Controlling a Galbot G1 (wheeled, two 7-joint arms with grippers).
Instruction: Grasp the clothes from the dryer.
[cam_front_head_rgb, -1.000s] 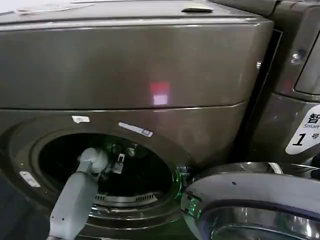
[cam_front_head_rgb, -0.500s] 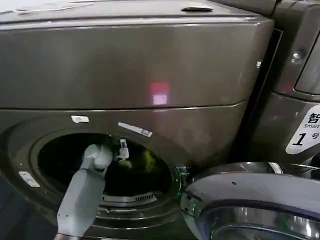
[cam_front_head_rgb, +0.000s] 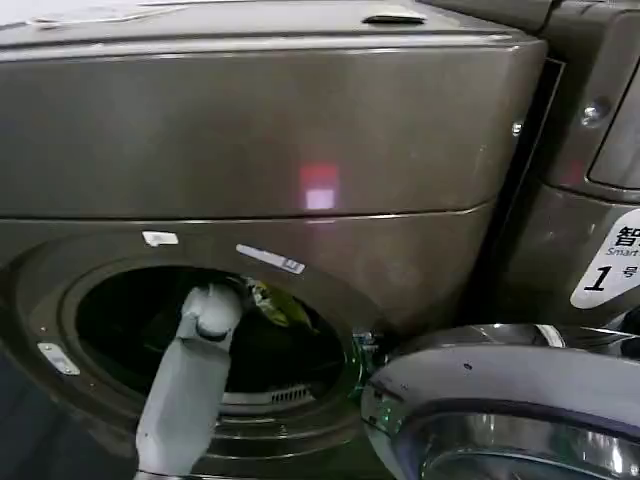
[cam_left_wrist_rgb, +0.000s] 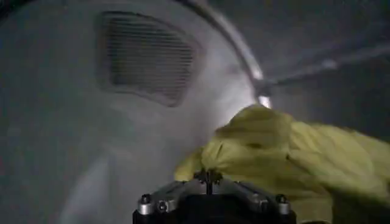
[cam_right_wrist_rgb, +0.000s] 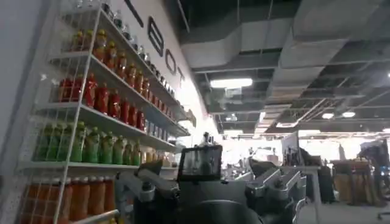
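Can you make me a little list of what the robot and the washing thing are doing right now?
machine: bronze-grey dryer, door swung open
left arm: reaching into the round opening
left gripper: up near the top of the opening, shut on yellow-green cloth
cloth: lifted, hanging from the gripper inside the drum
right arm: pointed away at a shelf of drink bottles
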